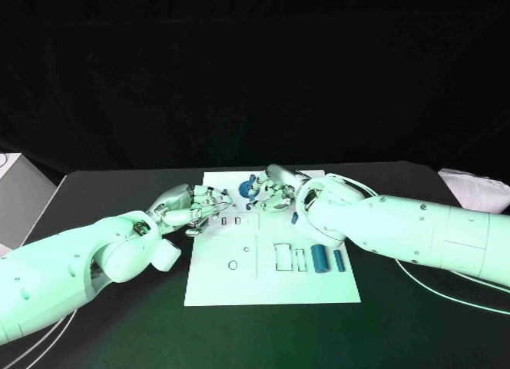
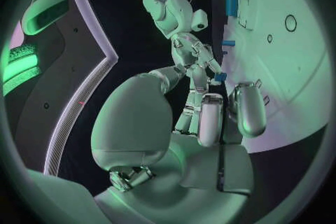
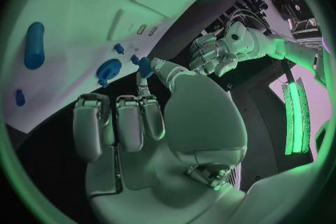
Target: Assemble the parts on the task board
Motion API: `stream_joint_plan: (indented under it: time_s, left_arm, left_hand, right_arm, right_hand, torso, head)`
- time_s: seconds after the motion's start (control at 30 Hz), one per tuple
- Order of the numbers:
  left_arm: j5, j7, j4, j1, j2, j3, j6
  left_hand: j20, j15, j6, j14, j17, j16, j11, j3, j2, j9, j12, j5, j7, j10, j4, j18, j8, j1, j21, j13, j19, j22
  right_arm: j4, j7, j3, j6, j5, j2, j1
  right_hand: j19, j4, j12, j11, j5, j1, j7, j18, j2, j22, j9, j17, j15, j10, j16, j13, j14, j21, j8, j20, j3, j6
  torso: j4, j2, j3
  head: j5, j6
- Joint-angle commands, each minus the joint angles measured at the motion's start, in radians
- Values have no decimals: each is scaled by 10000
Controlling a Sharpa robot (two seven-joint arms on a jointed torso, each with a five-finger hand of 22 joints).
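While both arms reach over the black table, the white board lies at its middle, and everything below is placed against that board. Left hand sits at the board's near-left edge toward the far end, fingers curled in; whether it holds anything, cannot tell. Right hand hovers over the board's far end, pinching a small blue piece between thumb and a fingertip, other fingers folded. A round blue part rests on the board just beside that hand. Two blue cylinders lie side by side near the board's right edge, next to rectangular recesses.
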Motion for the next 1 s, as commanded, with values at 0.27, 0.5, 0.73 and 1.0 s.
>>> stream_joint_plan:
  time_s: [0.27, 0.5, 0.73, 1.0]
  left_arm:
    - [65, 25, 12, -1, 34, 5, -5]
    - [61, 27, 4, -1, 10, 5, -6]
    - [60, 29, 3, -2, 6, 5, 11]
    - [60, 27, -1, -2, -2, 5, 30]
  left_hand:
    - [3, 73, 24, 638, 2090, -48, 22, 11, 9, -14, -66, -30, 47, 17, -61, 44, -42, 74, -60, -9, -72, -6]
    - [3, 73, 24, 638, 2090, -48, 22, 11, 9, -14, -66, -30, 47, 17, -61, 44, -42, 74, -60, -9, -72, -6]
    - [3, 73, 24, 638, 2090, -48, 22, 11, 9, -14, -66, -30, 47, 17, -61, 44, -42, 74, -60, -9, -72, -6]
    - [3, 73, 24, 638, 2090, -48, 22, 11, 9, -14, -66, -30, 47, 17, -61, 44, -42, 74, -60, -9, -72, -6]
  right_arm:
    - [-150, -997, -48, 225, -1030, 201, -304]
    - [-246, -1156, -64, 229, -1195, 272, -485]
    - [-311, -1227, -68, 242, -1285, 311, -620]
    - [-336, -1226, -70, 196, -1342, 311, -671]
  right_hand:
    - [823, 7, 0, -10, 95, -66, 9, -156, -70, 1274, 1, 17, -29, -25, 2, 1516, 500, -26, 57, -36, -4, -47]
    - [822, -1, -1, -11, 128, -60, 10, -154, -80, 1265, 3, 15, -23, -25, 1, 1517, 500, -35, 64, -32, -2, -45]
    - [825, -4, 5, -10, 139, -59, 11, -158, -86, 1283, 4, 13, -21, -17, 0, 1524, 500, -20, 68, -30, -2, -44]
    - [824, -7, 3, -7, 147, -64, 14, -156, -102, 1276, 4, 18, -18, -20, 2, 1521, 502, -26, 68, -28, -8, -51]
  torso:
    - [38, 30, -4]
    - [25, 45, -8]
    - [19, 37, -9]
    - [23, 29, -16]
  head:
    - [46, -132]
    - [82, -199]
    - [101, -227]
    - [126, -265]
